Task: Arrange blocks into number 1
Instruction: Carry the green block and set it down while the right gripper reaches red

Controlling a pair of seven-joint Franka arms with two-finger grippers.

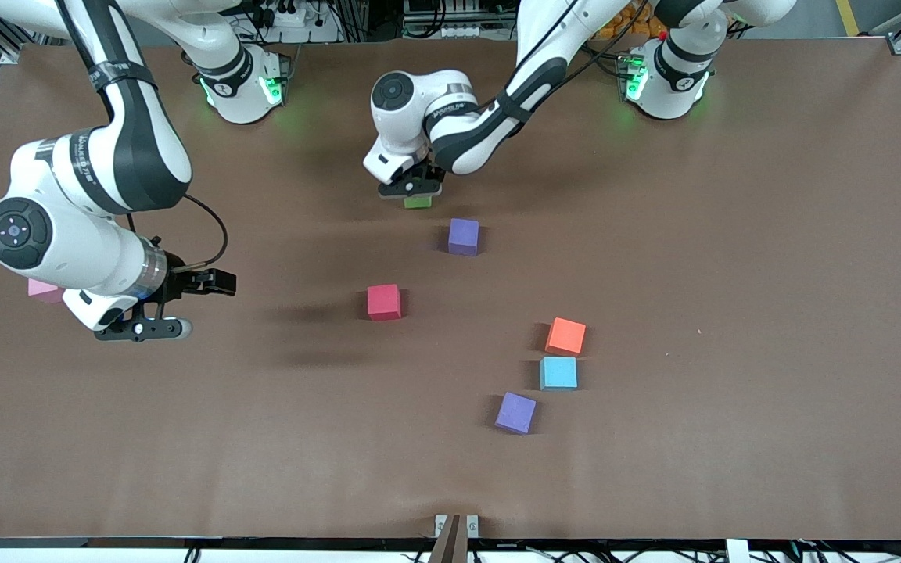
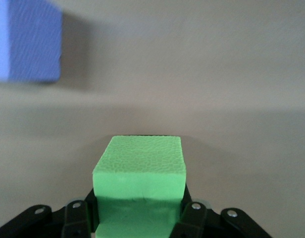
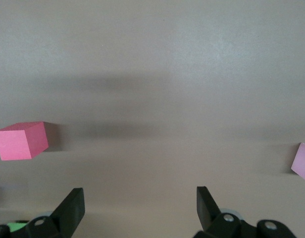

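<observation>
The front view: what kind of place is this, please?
Probably a robotics lab: two white robot arms stand at a brown-covered table, small foam cubes such as the red cube lie scattered, and cables run along the edge.

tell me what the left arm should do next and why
Probably lift straight up: the left claw is closing on the green block, which seems low at the table, with a purple block close by. The right claw waits open.

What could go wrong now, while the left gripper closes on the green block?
1. The left gripper is still closing on the green block, so it may tilt or slip.
2. A purple block lies close by and could get knocked.
3. The pink block is mostly hidden under the waiting right arm, whose right gripper is open.
</observation>
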